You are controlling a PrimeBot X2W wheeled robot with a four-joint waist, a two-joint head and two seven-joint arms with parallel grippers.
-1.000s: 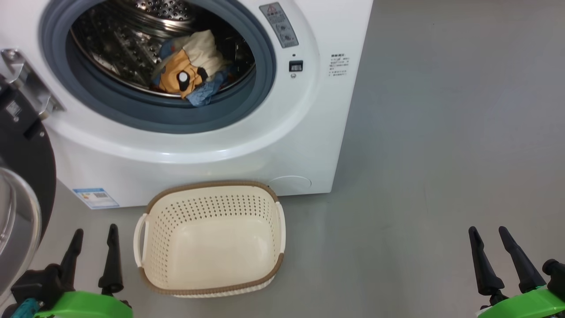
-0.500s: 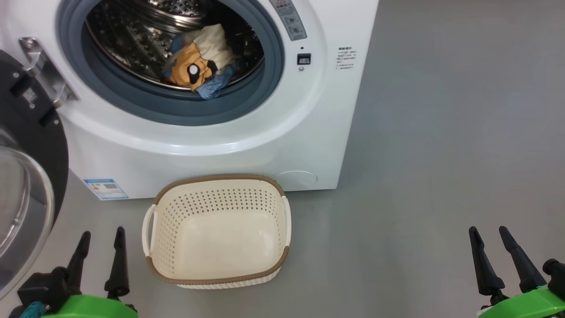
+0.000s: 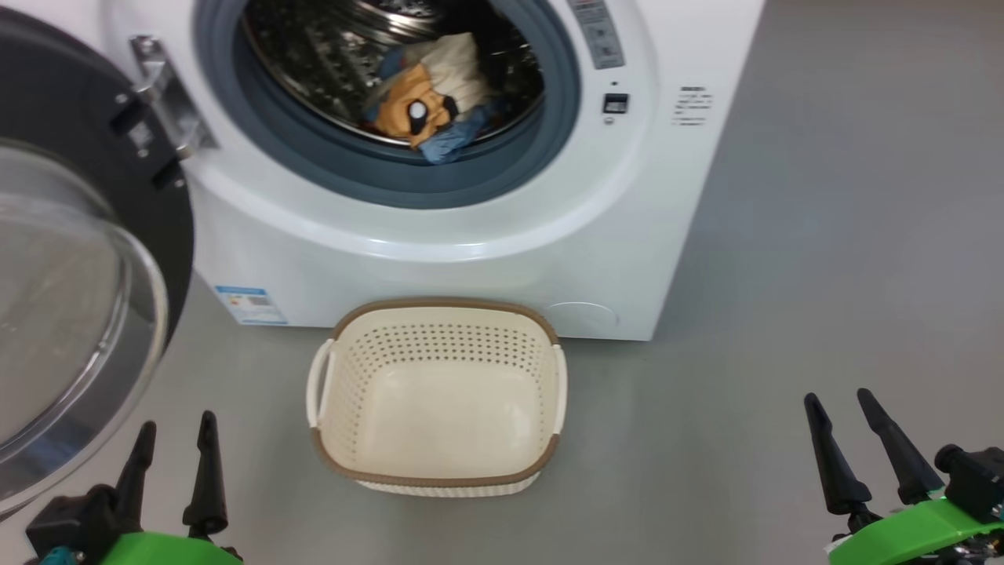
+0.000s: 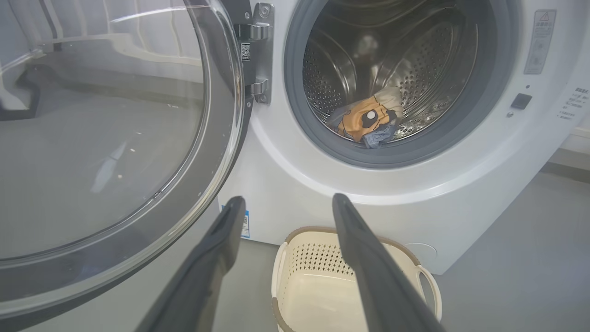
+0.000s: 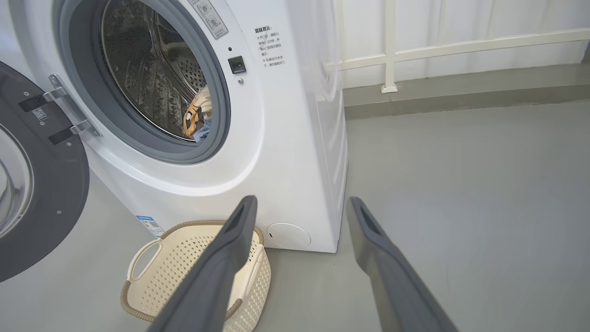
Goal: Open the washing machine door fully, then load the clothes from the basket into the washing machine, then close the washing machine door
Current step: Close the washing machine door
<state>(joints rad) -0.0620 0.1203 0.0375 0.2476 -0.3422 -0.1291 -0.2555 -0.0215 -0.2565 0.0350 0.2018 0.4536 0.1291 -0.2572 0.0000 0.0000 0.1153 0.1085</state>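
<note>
Two grippers sit low at the near edge of the scene, both with their long dark fingers spread apart and nothing between them. The left gripper hovers over the grey floor just beside the lower edge of the washing machine door. The right gripper is well off to the other side, over open floor. The door is swung wide on its steel hinge at the machine's left, its black rim and bulging glass bowl facing out. The washing machine stands with its mouth open, a grey-blue gasket ringing the perforated steel drum. The clothes lie in a small heap at the front bottom of the drum, an orange piece on top, cream behind it and a blue fold drooping toward the gasket. The basket sits on the floor just in front of the machine, between the two grippers, its cream bottom bare. A small blue label is stuck at the machine's lower left corner.
</note>
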